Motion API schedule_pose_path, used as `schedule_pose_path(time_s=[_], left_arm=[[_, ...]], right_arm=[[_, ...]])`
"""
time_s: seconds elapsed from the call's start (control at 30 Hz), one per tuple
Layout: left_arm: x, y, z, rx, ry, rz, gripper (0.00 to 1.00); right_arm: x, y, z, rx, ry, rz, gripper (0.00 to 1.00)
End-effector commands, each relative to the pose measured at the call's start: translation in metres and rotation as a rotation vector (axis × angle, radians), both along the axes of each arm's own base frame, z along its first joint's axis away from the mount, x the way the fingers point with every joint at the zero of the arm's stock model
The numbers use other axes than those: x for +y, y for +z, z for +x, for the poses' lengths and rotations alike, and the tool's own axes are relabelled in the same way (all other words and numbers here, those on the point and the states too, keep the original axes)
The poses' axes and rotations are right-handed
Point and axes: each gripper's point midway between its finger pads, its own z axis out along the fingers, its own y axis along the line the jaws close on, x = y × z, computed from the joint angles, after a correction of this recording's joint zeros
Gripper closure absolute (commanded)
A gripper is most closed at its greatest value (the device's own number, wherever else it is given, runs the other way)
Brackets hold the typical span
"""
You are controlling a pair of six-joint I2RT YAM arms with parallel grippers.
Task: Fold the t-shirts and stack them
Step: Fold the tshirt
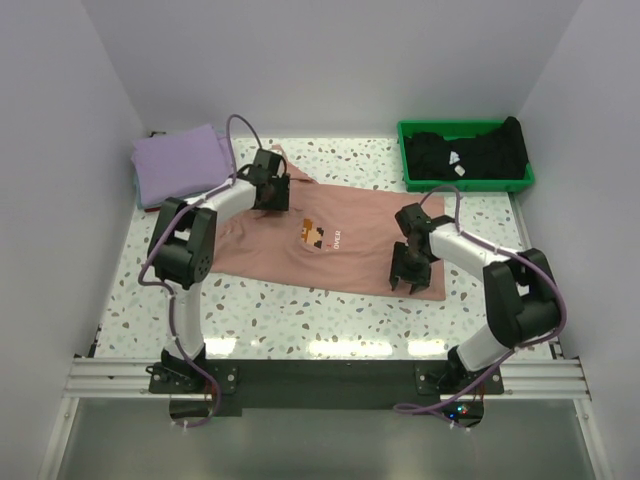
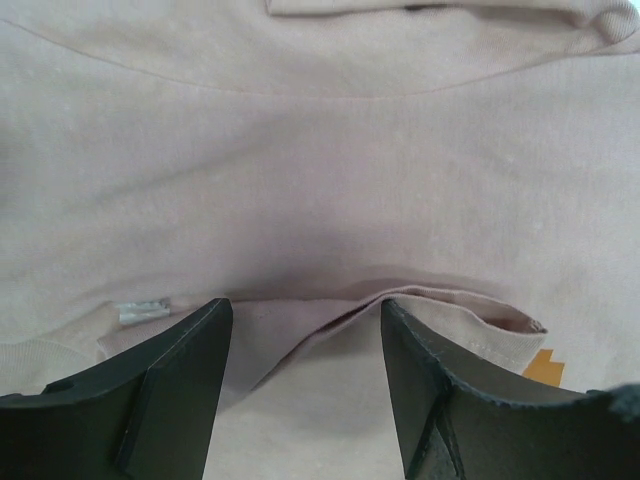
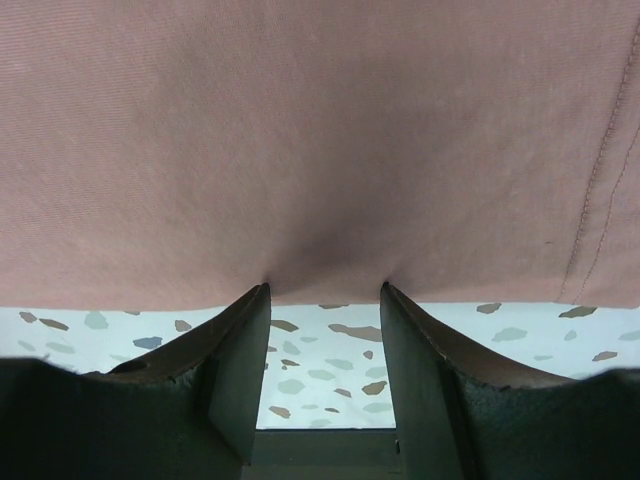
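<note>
The salmon-pink t-shirt [image 1: 340, 245] lies spread flat on the table, its small brown-orange print [image 1: 316, 234] facing up. My left gripper [image 1: 272, 196] is open at the shirt's far left end by the collar. In the left wrist view its tips [image 2: 305, 305] press down on the pink cloth [image 2: 320, 150] astride a raised fold. My right gripper [image 1: 405, 278] is open at the shirt's near right edge. In the right wrist view its tips [image 3: 325, 290] touch the edge of the cloth [image 3: 320, 130]. A folded lavender t-shirt [image 1: 180, 160] lies at the back left. Black t-shirts [image 1: 465, 150] fill the tray.
The green plastic tray [image 1: 470, 185] stands at the back right. The speckled table [image 1: 300, 315] is bare in front of the shirt and shows under the right gripper [image 3: 320, 345]. White walls close in the left, right and back sides.
</note>
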Motion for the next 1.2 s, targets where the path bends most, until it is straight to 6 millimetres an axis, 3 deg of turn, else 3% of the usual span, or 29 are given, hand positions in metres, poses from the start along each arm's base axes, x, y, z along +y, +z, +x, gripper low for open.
schedule_pose_path(time_s=[0.0,0.17,0.3,0.43,0.5,0.53,0.57,0.6,0.73,0.87,1.0,1.17], left_arm=[[0.001,0.040,0.029,-0.138,0.006,0.003,0.34],[0.013,0.050,0.044,-0.158,0.021,0.016,0.33],[0.021,0.069,0.052,-0.196,0.036,0.035,0.33],[0.023,0.094,0.045,-0.232,0.037,0.022,0.33],[0.021,0.096,0.030,-0.215,0.026,-0.005,0.33],[0.018,0.094,0.022,-0.196,0.029,-0.028,0.33],[0.020,0.078,0.007,-0.149,0.030,-0.029,0.33],[0.019,0.081,-0.001,-0.144,0.044,-0.051,0.33],[0.025,0.060,-0.042,-0.078,0.061,-0.084,0.33],[0.025,0.049,-0.060,-0.061,0.065,-0.117,0.33],[0.020,0.033,-0.063,-0.017,0.045,-0.133,0.33],[0.014,0.017,-0.052,-0.010,0.026,-0.155,0.33]], right_arm=[[0.006,0.003,0.013,-0.030,0.012,0.015,0.49],[0.007,0.003,0.015,-0.026,0.019,0.014,0.49],[0.006,0.003,0.015,-0.027,0.019,0.014,0.49],[0.006,0.001,0.014,-0.025,0.020,0.013,0.49],[0.006,0.000,0.013,-0.025,0.019,0.014,0.49],[0.006,0.000,0.014,-0.028,0.016,0.015,0.49],[0.005,0.000,0.012,-0.025,0.016,0.014,0.49],[0.006,0.000,0.013,-0.031,0.014,0.016,0.49],[0.009,0.001,0.011,-0.028,0.014,0.037,0.49],[0.008,0.000,0.008,-0.028,0.015,0.035,0.49],[0.007,0.002,0.006,-0.035,0.009,0.039,0.49],[0.005,0.006,0.004,-0.047,0.001,0.038,0.49]])
